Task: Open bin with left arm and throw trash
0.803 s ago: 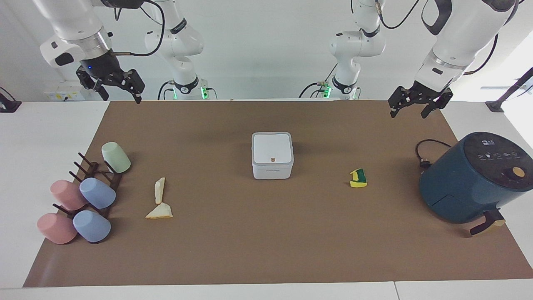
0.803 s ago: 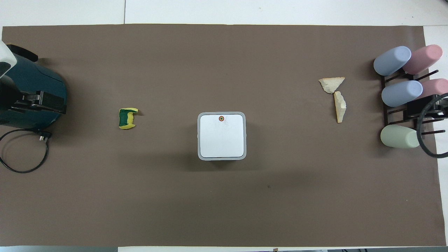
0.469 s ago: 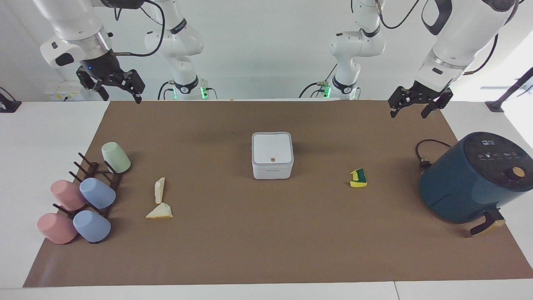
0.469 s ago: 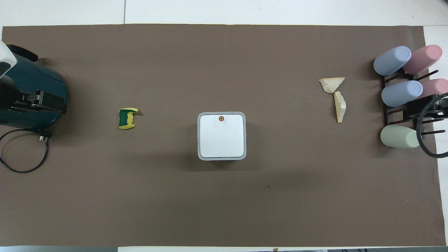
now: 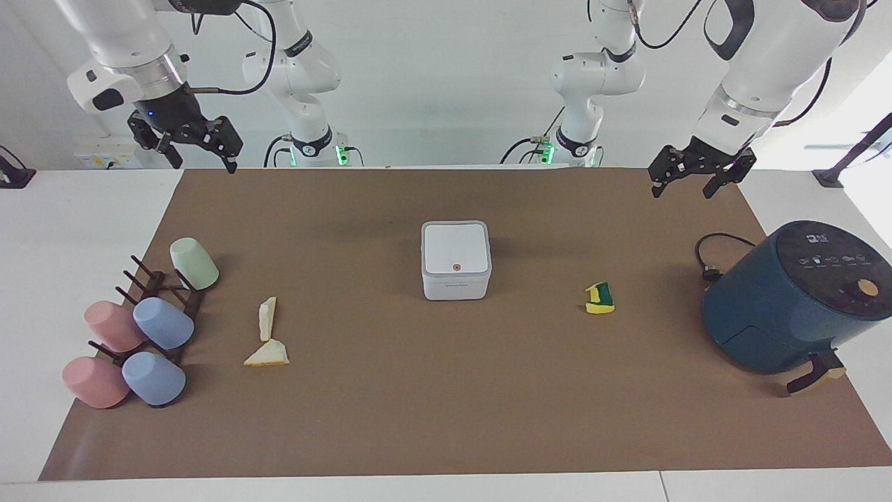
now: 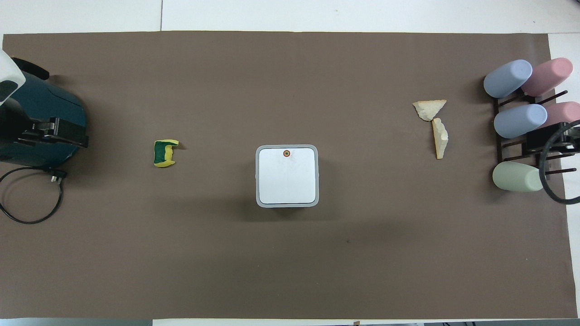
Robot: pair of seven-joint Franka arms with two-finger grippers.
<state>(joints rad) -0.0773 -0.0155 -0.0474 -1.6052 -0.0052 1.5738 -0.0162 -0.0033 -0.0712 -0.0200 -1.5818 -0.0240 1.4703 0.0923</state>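
Barely anything had moved since the earlier frames: only the left arm had crept slightly, its gripper [image 5: 682, 183] a touch closer to the middle of the table. Its jaws stood apart, holding nothing, up over the mat, at the left arm's end. Right gripper [image 5: 203, 152] likewise had its jaws apart and empty, waiting high over the mat at the right arm's end.

Bin [image 5: 456, 260] sat mid-mat with its lid down, brown dot on the lid's edge farthest from the robots. Yellow-and-green scrap [image 5: 600, 298] lay between the bin and the teal air fryer [image 5: 787, 307], slightly farther from the robots than the bin. Fryer's cord [image 6: 29, 194] coiled on the mat beside it. Two cream wedges [image 5: 267, 338] lay toward the right arm's end, probably touching tip to tip, hard to confirm. Just beside them, a dark rack [image 5: 157, 289] carried five pastel cups [image 5: 162, 323]. Nothing stood between either gripper and the bin.
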